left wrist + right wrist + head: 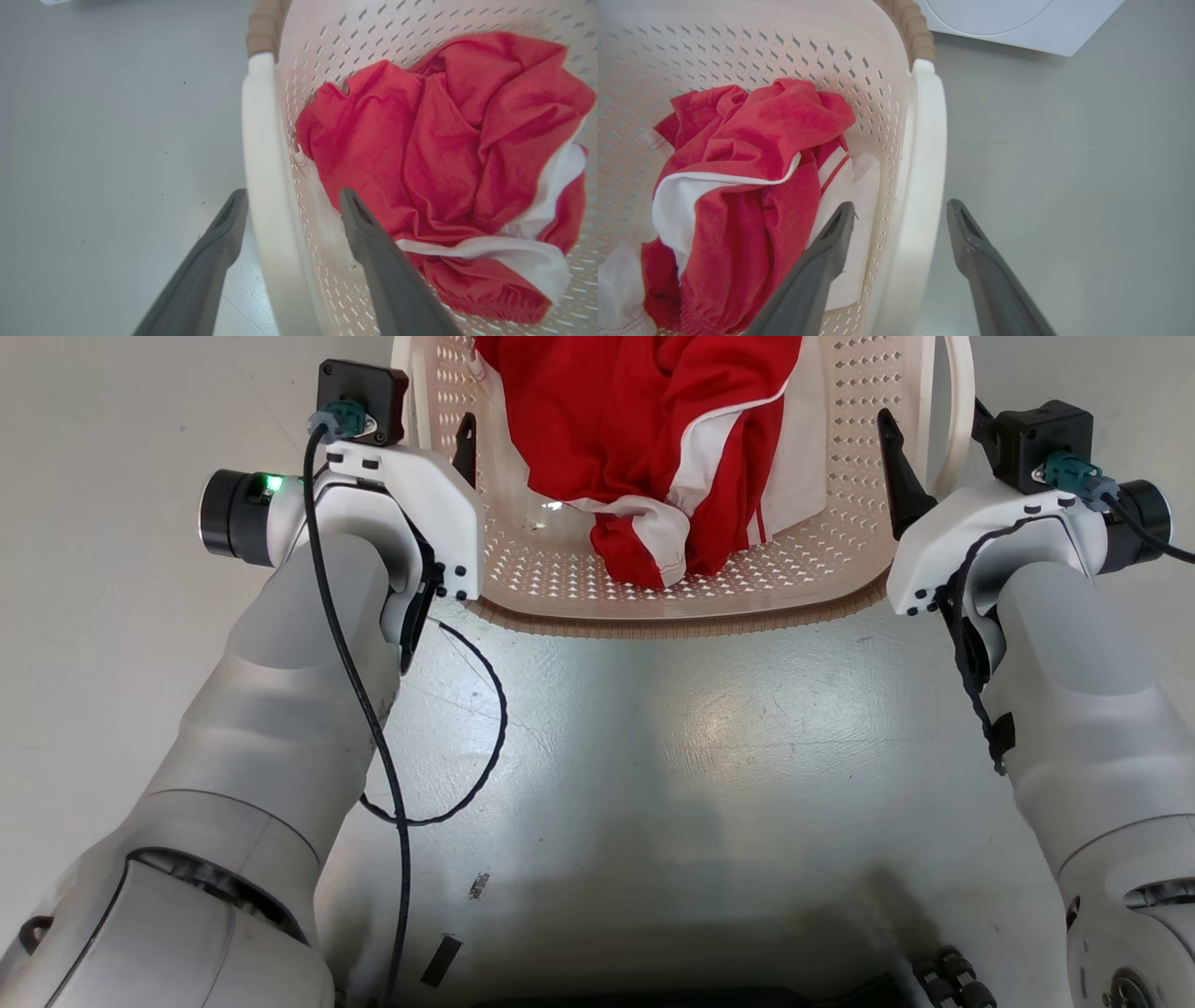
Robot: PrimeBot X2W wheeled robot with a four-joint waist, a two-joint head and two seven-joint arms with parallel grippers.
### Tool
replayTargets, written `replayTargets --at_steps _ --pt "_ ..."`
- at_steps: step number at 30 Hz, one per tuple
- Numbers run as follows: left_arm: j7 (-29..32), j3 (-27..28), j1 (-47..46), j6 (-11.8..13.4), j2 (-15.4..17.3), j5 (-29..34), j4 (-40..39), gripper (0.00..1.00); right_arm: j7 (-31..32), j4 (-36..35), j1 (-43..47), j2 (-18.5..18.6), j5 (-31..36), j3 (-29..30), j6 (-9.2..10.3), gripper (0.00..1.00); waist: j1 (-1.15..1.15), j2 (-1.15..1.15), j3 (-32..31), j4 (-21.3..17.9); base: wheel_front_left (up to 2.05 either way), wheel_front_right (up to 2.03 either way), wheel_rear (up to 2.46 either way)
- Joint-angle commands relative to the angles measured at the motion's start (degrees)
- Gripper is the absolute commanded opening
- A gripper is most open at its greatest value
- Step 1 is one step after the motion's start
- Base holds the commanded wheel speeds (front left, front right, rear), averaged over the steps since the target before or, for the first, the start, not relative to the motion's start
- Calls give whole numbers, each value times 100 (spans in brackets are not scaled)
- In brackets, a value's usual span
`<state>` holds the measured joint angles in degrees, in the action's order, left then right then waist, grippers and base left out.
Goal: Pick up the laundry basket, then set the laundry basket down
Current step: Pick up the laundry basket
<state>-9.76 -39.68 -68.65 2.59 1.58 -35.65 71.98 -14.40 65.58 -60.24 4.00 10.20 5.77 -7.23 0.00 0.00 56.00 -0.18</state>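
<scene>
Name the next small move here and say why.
Probably close both grippers. The left gripper and right gripper stand open, each straddling a white side handle of the laundry basket, one finger inside, one outside; nothing is gripped yet, so lifting would fail.

Cream laundry basket [560, 574] with red-and-white clothes [635, 429] between left hand [435, 431] and right hand [934, 441]
</scene>
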Motion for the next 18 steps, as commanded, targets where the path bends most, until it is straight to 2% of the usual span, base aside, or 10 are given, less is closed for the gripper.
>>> replayTargets --at_steps 1,11,12,13,18 --pt "-21 24 -33 65 130 -53 -22 100 -60 -41 88 -113 -47 -74 -25 100 0 0 3 1 0 0 0" --pt "-25 -113 -72 76 130 -120 16 100 -60 -40 93 -113 -97 -132 -25 100 0 0 33 -7 0 0 0" --pt "-27 -141 -84 65 130 -110 20 57 -60 -61 89 -113 -103 -157 -25 37 0 0 38 -7 0 0 0" --pt "-61 -159 -109 59 130 -101 23 0 -60 -87 92 -113 -119 -171 -25 0 0 0 45 -9 0 0 0" --pt "-156 -247 -176 82 130 -60 52 0 -60 14 108 -113 -98 -153 -25 0 0 0 46 -17 0 0 0"
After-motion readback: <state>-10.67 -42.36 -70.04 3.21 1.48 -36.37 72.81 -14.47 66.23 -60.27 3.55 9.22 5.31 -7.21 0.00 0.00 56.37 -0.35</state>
